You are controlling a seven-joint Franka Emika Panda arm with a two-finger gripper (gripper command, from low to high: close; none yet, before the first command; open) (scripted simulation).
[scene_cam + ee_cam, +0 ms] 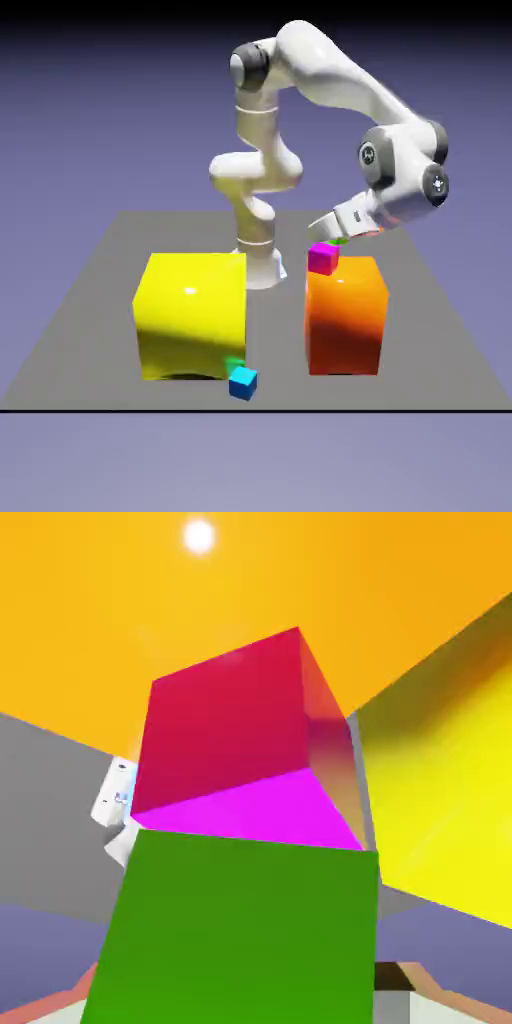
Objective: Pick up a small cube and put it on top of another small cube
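The magenta small cube (323,258) rests on the far left corner of the big orange block's (346,312) top. Just above it, my gripper (338,238) is shut on the green small cube (340,241), of which only a sliver shows under the hand in the exterior view. In the hand view the green cube (240,932) fills the bottom between my fingers and partly hides them, with the magenta cube (240,752) right beyond it. Whether the two cubes touch I cannot tell.
A big yellow block (192,315) stands at the exterior view's left, with a tiny blue cube (242,382) at its near right corner on the grey table (80,330). The robot's base stands behind the gap between the blocks.
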